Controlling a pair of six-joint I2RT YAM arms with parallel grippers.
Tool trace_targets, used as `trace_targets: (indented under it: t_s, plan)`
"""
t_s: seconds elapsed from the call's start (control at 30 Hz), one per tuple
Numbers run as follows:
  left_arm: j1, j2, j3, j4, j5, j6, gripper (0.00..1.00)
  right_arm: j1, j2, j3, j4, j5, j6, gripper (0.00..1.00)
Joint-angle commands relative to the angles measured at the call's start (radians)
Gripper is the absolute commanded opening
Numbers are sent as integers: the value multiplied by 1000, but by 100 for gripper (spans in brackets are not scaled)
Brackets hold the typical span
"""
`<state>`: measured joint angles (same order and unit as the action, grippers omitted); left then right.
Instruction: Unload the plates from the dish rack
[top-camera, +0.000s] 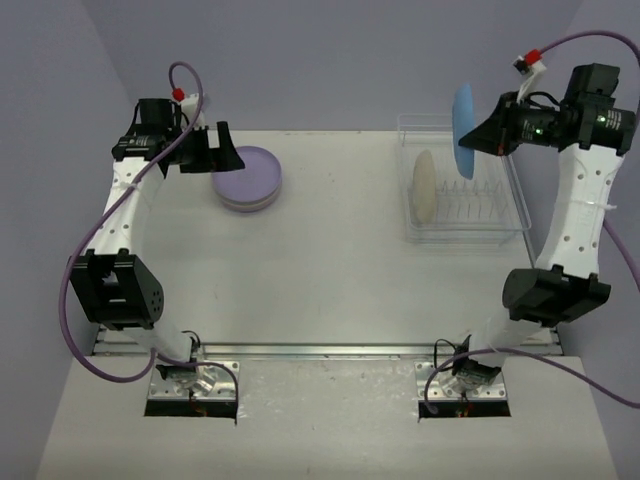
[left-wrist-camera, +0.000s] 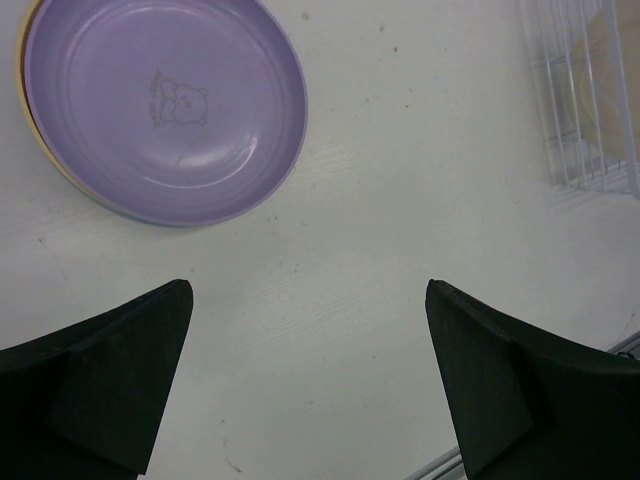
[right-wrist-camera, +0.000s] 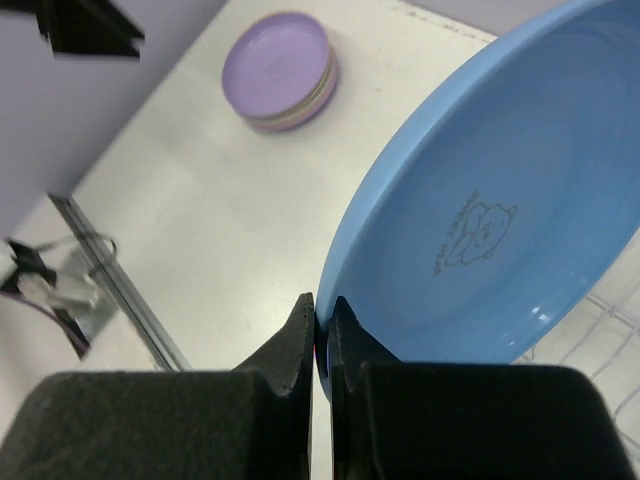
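Left arm (top-camera: 120, 215): white shells with rows of small round holes; black joint housings.
Right arm (top-camera: 585, 210): same white perforated shells and black joints; green lights (top-camera: 537, 130) on the wrist housing.
Cables (top-camera: 71, 310): purple, one per arm; red-and-white connector near each wrist.
Left gripper (left-wrist-camera: 308, 290): matte black, wedge-shaped fingers.
Right gripper (right-wrist-camera: 320, 305): matte black, tapered fingers.
Base plates (top-camera: 195, 385): bare metal.

On the bench (top-camera: 340, 260), the stack of plates (top-camera: 247, 178) lies at the far left. The dish rack (top-camera: 480, 205) sits at the far right, well apart from the stack. One standing plate (top-camera: 425, 187) rests on edge in the left part of the rack. Above the rack's far side a raised plate (top-camera: 464, 130) hangs on edge, its rim pinched in the right pincer (right-wrist-camera: 322, 320), which reaches in from the right. The left pincer (top-camera: 220, 150) hovers just beside the stack's left edge.
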<state>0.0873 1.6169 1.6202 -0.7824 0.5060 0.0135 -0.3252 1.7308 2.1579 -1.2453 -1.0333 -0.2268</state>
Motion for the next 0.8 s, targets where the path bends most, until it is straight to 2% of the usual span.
trace_targets:
  t_s: [0.0,0.1,0.17,0.37,0.5,0.57,0.77]
  plan:
    - [6,-82,93,96,23,-64,100,297,-256,-230,188,384,-233,0]
    - [6,-88,115,87,40,-61,99,533,-373,-399,316,673,-353,0]
    - [2,-92,129,66,47,-32,98,733,-419,-504,385,902,-424,0]
    - [-46,-93,131,-2,54,78,93,1122,-463,-837,620,1304,-699,0]
    - [-188,-97,105,-49,-63,149,91,1246,-426,-986,776,1475,-836,0]
    - [-240,-94,77,-52,-98,158,89,1291,-390,-1029,849,1509,-898,0]
    - [-293,-62,38,-63,-112,167,83,1373,-298,-1022,938,1572,-939,0]
